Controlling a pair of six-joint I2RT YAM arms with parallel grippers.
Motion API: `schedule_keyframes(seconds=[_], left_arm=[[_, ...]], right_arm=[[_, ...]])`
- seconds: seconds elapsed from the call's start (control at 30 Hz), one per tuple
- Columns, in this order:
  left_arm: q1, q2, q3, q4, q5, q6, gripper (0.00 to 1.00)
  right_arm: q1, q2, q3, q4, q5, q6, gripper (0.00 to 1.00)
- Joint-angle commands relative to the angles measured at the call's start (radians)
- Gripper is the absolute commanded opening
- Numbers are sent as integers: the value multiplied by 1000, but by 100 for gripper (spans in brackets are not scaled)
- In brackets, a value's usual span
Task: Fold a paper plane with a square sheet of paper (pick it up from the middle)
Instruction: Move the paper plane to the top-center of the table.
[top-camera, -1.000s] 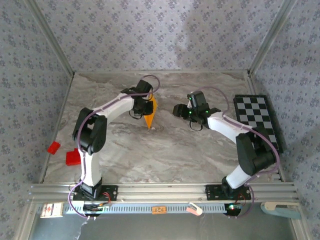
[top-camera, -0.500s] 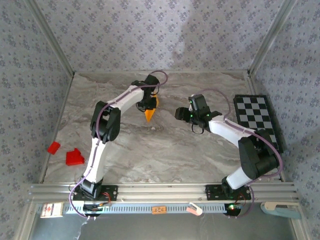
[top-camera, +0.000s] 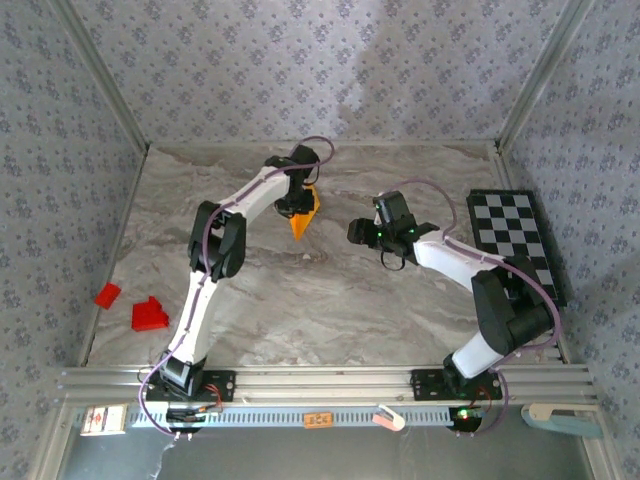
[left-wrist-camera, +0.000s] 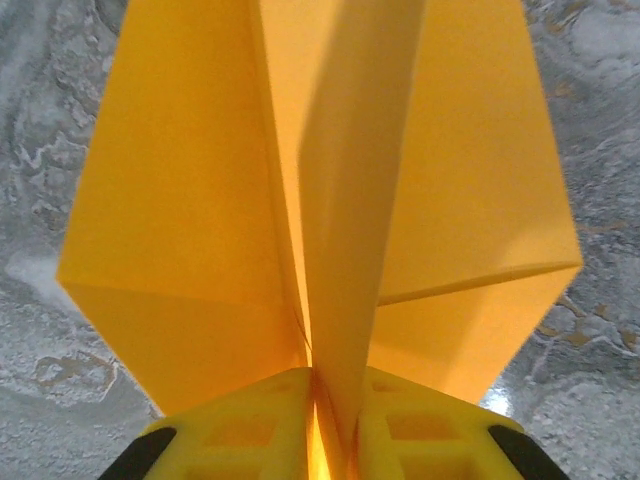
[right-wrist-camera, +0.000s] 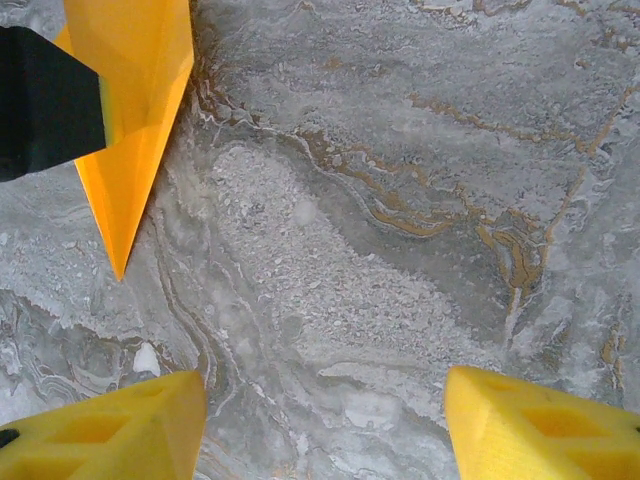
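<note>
The paper plane (top-camera: 303, 214) is an orange-yellow pointed dart, held down at the marble table at mid back with its tip pointing down toward the near side. My left gripper (top-camera: 296, 203) holds it from above. In the left wrist view the yellow jaws (left-wrist-camera: 325, 385) stand close together on the plane's (left-wrist-camera: 200, 200) centre fold, and its wings spread to both sides. My right gripper (top-camera: 358, 231) hovers to the plane's right, a short way apart from it. Its fingers are wide open over bare marble (right-wrist-camera: 325, 400), and the plane's tip (right-wrist-camera: 125, 180) shows at the upper left.
A black-and-white checkerboard (top-camera: 515, 240) lies along the right edge of the table. Two red blocks (top-camera: 107, 295) (top-camera: 148, 314) sit near the left wall. Patterned walls close in the table on three sides.
My left arm has stretched out toward the back and carried the plane a little farther back. The right gripper has hardly moved.
</note>
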Motion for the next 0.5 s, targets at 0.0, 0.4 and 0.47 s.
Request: schedule_keyframes(seconds=[0.0,0.4,0.47], left_arm=[[1,24,31,-52,15,-13,18],[1,46,34,-59,2,-17,18],[0,52,34,-58,2,-21,17]], right_arm=[[3,9,33,-25,0,-8,66],[1,19,44,-35,-4,-3,65],[1,19,45,-37,-2,-4,65]])
